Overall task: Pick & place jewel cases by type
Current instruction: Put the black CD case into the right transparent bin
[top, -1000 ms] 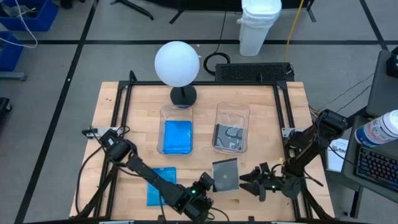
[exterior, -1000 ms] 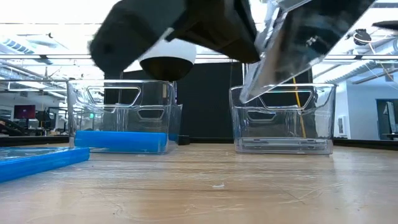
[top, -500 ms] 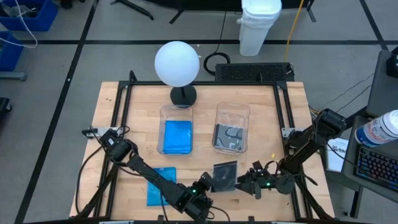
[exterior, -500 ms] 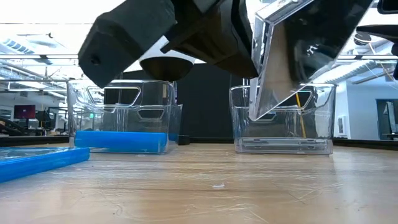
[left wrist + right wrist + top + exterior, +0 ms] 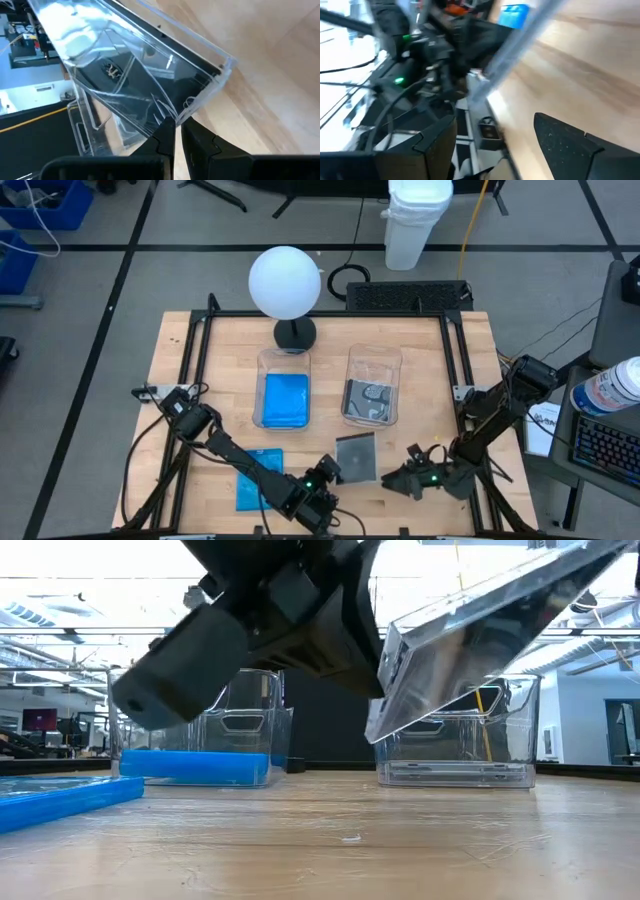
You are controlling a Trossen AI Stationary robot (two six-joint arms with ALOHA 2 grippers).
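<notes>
You had the left gripper pinched on a corner of the clear case, low centre of the high view, tilted off the table. The right gripper waited just right of it, jaws wide. You were mid-carry; the next move, I judge, called for handing it over to the right gripper. I counted two blue cases, one in the left tub; two clear ones, one already binned.

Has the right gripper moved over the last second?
Yes. In the high view the right gripper, open, has drifted toward the table's near edge, away from the clear tub. It sits beside the clear jewel case held by the left gripper.
</notes>
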